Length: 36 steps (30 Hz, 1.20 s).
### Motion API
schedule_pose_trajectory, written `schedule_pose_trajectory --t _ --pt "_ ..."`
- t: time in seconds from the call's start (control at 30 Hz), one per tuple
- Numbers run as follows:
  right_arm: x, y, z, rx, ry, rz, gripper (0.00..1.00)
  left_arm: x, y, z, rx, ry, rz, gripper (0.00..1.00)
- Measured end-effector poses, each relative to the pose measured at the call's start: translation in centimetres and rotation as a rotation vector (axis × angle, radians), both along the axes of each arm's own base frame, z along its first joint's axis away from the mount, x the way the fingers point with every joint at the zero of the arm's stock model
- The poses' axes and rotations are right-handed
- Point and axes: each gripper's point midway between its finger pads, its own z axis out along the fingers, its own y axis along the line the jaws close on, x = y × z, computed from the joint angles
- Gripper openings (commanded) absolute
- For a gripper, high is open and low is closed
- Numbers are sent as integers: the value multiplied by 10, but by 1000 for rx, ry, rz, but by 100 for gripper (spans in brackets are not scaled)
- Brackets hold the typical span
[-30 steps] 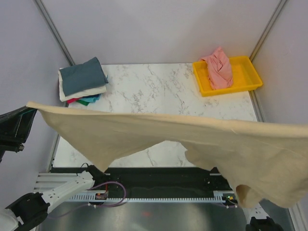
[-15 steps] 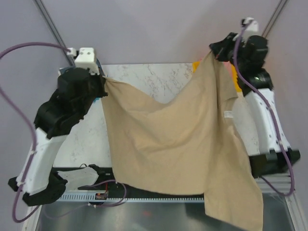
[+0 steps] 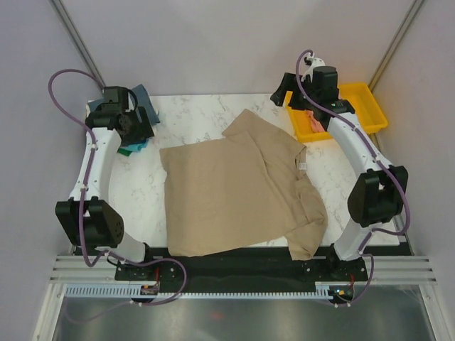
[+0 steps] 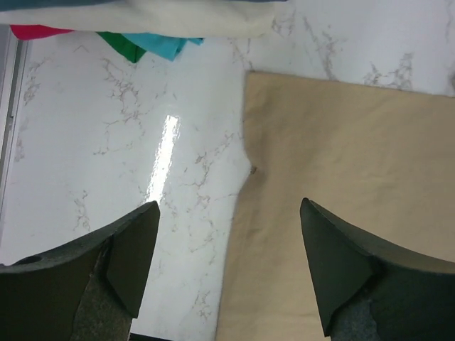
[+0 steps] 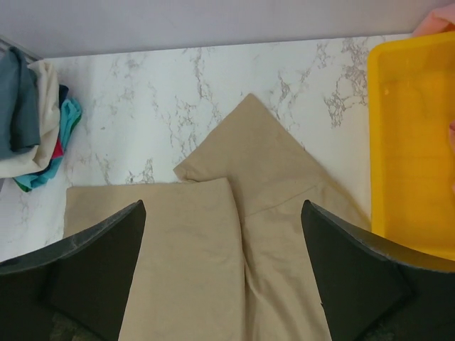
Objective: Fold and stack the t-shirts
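A tan t-shirt (image 3: 234,192) lies spread on the marble table (image 3: 199,114), creased down its right side, with one corner drooping over the near edge. My left gripper (image 3: 144,124) hovers open above the shirt's back left corner (image 4: 355,142), with nothing between its fingers. My right gripper (image 3: 283,91) is open and empty above the shirt's back sleeve (image 5: 249,142). Folded t-shirts are stacked at the back left (image 3: 146,96), with cream (image 4: 199,18), teal (image 4: 160,44) and red (image 4: 35,30) layers showing. A salmon-pink t-shirt (image 3: 311,121) lies in the tray, partly hidden by the right arm.
The yellow plastic tray (image 3: 364,106) stands at the back right corner, just right of my right gripper (image 5: 412,128). Bare marble (image 4: 106,142) shows between the folded stack and the tan shirt. Grey walls and slanted frame posts close in the back corners.
Both grippers have opened and let go of the tan shirt. It has dropped from hanging between them to lying on the table, and both arms now sit low near the back corners.
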Motion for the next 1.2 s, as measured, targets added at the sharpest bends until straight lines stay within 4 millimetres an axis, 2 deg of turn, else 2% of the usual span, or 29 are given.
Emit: schedule_pose_trajectory --t 0.07,0.17,0.27,0.37,0.47,0.53,0.6,0.67,0.8,0.9,0.97,1.2 --pt "-15 -4 13 12 -35 -3 98 -5 -9 19 -29 -72 -23 87" --pt "-35 -3 20 29 -63 7 98 -19 -26 32 -73 -149 -56 84" --pt "-45 7 3 44 -37 33 97 -36 -51 24 -142 -177 -98 82" --pt "-46 27 -39 35 55 72 97 -44 -83 -16 -206 -101 -139 81" --pt "-44 50 -99 7 190 109 96 -50 -117 -79 -249 59 -170 81" --pt "-43 60 -133 -9 272 123 96 -52 -131 -111 -270 142 -173 80" --pt "-38 66 -161 -25 337 129 96 -47 -136 -137 -279 201 -156 80" --pt "-27 68 -184 -40 385 127 96 -35 -138 -159 -274 246 -137 80" --pt "-8 72 -210 -53 425 121 96 -7 -137 -190 -270 299 -108 78" --pt "3 73 -222 -61 440 116 96 12 -130 -191 -274 298 -77 77" --pt "15 74 -220 -62 422 108 97 21 -121 -192 -272 292 -54 77" --pt "63 71 -221 -18 375 54 97 58 -53 -195 -136 307 47 77"
